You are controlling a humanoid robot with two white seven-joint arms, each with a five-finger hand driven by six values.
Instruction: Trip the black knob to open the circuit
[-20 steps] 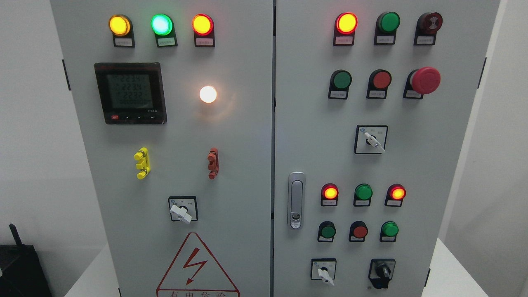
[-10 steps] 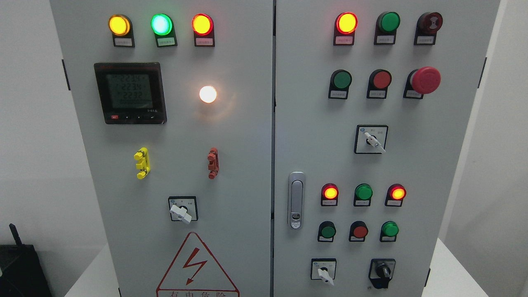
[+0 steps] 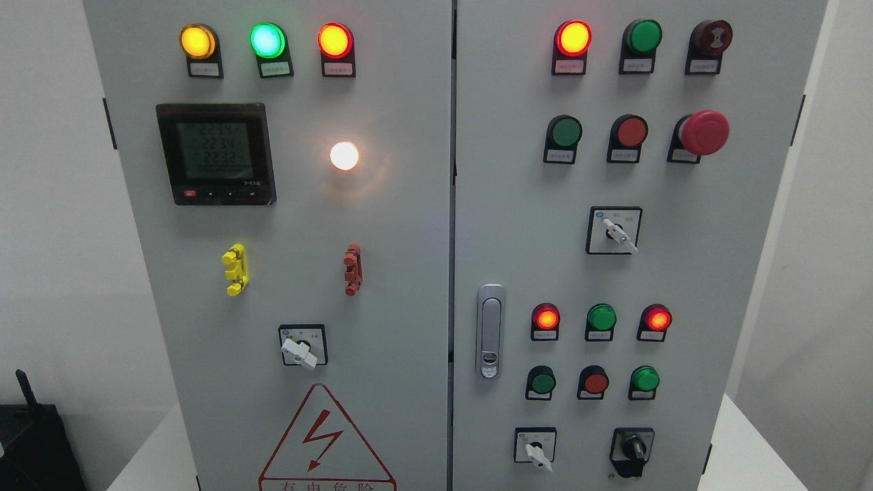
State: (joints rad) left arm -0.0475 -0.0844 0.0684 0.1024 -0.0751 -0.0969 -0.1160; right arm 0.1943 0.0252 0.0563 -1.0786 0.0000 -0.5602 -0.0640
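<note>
From the head view, neither hand is in sight, so I cannot tell how open either is. The black knob (image 3: 633, 450) sits low on the right door of the grey cabinet (image 3: 409, 239), right of a white-handled selector (image 3: 537, 453) and below three small buttons, its handle roughly upright.

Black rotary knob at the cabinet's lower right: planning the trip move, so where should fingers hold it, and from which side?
Pinch the black rotary knob's raised centre bar across its two flat sides, coming straight at the grey cabinet door from the front. The bar stands roughly upright, probably giving turning leverage.
</note>
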